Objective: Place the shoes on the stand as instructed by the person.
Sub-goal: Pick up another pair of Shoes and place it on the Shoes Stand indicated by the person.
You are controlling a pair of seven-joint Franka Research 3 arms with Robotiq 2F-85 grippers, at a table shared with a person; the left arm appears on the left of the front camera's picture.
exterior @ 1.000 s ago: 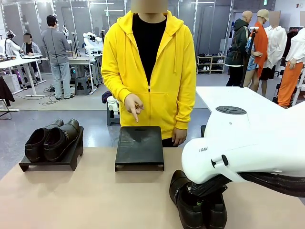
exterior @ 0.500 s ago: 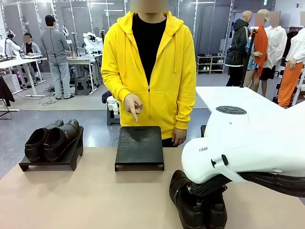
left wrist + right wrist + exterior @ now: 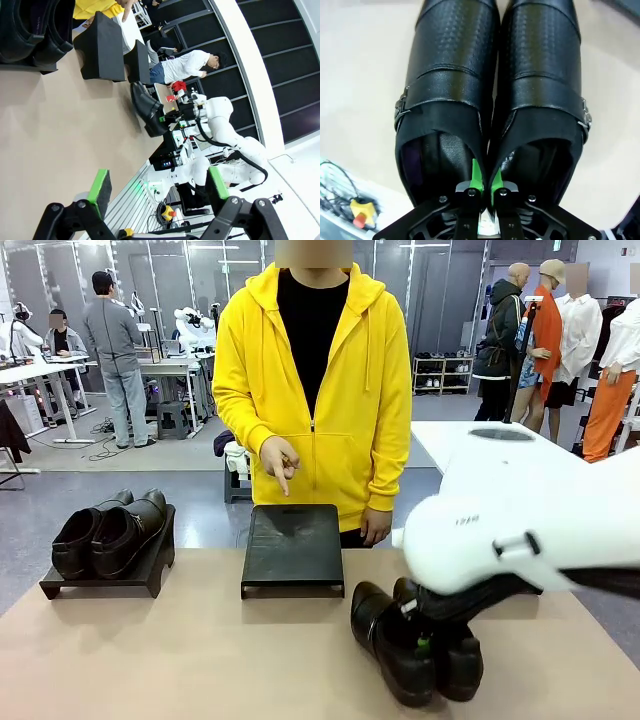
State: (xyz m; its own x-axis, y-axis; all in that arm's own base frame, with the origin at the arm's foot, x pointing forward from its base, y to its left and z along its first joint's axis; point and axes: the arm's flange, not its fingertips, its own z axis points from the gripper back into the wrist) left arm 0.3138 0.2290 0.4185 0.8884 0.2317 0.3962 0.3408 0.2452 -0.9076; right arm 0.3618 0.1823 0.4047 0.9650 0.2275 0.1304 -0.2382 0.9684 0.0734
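There are four glossy black leather dress shoes in two pairs, three low black wedge-shaped stands and two grippers. The left gripper (image 3: 159,186) hangs above the tan table (image 3: 180,660) with its green-padded fingers wide apart, well away from every shoe. At far left the first pair (image 3: 110,533) sits side by side on the left stand (image 3: 105,578); the left wrist view cuts this pair off at its top edge. The middle stand (image 3: 293,548) lies by the table's far edge, under the downward-pointing finger of the person's one hand (image 3: 278,458). The person in the bright yellow hoodie (image 3: 340,390) lets the other hand (image 3: 376,527) hang at the side. Right of that stand, the second pair (image 3: 415,658) is over the near part of the table, apart from all the stands. The right gripper (image 3: 483,176) is clamped on this pair, its pads pressed together over the two inner collar walls where the shoes meet. The white right arm (image 3: 520,530) covers part of the pair in the front view. Whether the soles touch the table I cannot tell.
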